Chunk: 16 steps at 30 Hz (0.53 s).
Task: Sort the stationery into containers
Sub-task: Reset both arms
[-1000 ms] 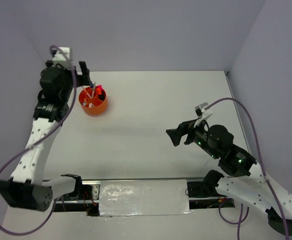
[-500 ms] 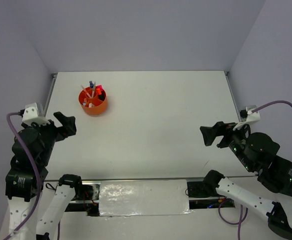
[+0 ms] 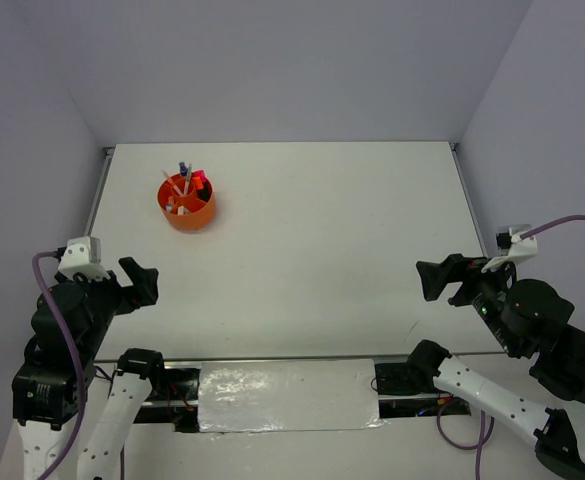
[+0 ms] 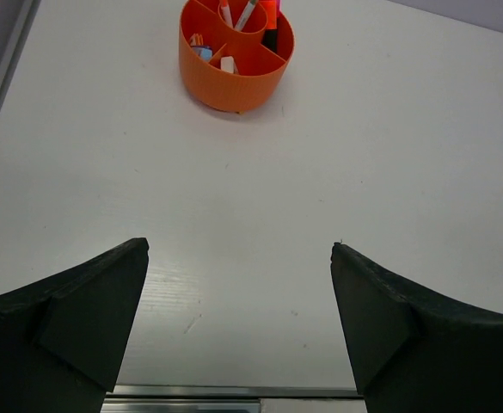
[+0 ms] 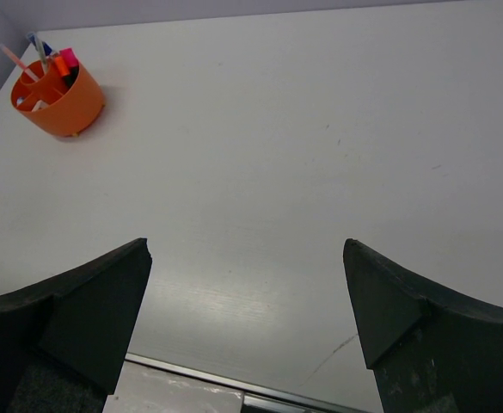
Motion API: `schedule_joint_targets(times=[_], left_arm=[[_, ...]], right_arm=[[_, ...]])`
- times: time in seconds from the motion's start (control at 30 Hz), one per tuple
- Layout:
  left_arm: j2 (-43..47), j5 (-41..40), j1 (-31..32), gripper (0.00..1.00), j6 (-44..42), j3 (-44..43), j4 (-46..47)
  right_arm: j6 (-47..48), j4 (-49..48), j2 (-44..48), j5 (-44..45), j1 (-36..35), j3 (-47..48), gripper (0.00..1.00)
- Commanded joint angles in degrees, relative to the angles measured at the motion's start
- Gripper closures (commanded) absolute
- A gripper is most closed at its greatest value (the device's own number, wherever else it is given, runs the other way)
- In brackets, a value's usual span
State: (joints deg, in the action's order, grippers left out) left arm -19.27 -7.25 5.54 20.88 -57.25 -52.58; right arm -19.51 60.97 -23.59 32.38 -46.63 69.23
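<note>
The left arm is retreating nearward, the left end effector (image 4: pixel 238 249) and right end effector (image 5: pixel 247 248) gaping wide and empty. All visible stationery (image 3: pixel 183 184) is sitting inside the orange cup (image 3: pixel 188 220) at the bench's (image 3: pixel 332 230) far left, so the sorting is looking finished.

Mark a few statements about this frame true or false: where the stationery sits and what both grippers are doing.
1. All stationery in view sits inside the orange cup. True.
2. The left gripper grips a pen. False: it is open and empty.
3. The right gripper is open, well away from the cup. True.
4. The cup lies tipped over at the right edge. False: it stands upright at the far left of the table.
</note>
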Motion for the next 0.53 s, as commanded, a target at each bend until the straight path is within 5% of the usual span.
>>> schedule_joint_targets(times=[0.0,0.5], left_arm=[[0.5,0.7,0.0,0.01,-1.5,-0.7,0.9],[1.2,1.0,0.0,0.01,-1.5,-0.6,0.8]], right_arm=[[0.1,0.4,-0.5,1.3,-0.2,0.6,0.00],[0.1,-1.3,-0.5,0.1,-0.2,-0.6,0.00]])
